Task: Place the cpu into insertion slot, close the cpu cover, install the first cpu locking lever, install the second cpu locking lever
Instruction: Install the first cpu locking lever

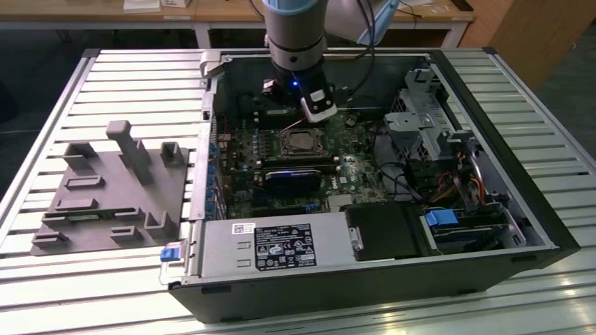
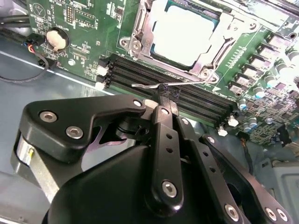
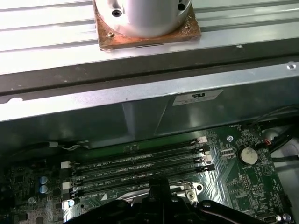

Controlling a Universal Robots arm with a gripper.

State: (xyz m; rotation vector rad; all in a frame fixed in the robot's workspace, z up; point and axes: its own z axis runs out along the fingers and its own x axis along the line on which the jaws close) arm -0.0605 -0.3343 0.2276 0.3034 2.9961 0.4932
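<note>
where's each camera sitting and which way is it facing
exterior view: off the arm, high, looking down into the open computer case on the slatted table; the arm and tool hang over the insertion slot.
second wrist view: on the wrist, looking past the tool at the cpu.
first wrist view: on the wrist, facing the case wall over the tool.
shared: both wrist views show the memory slots and coin battery.
</note>
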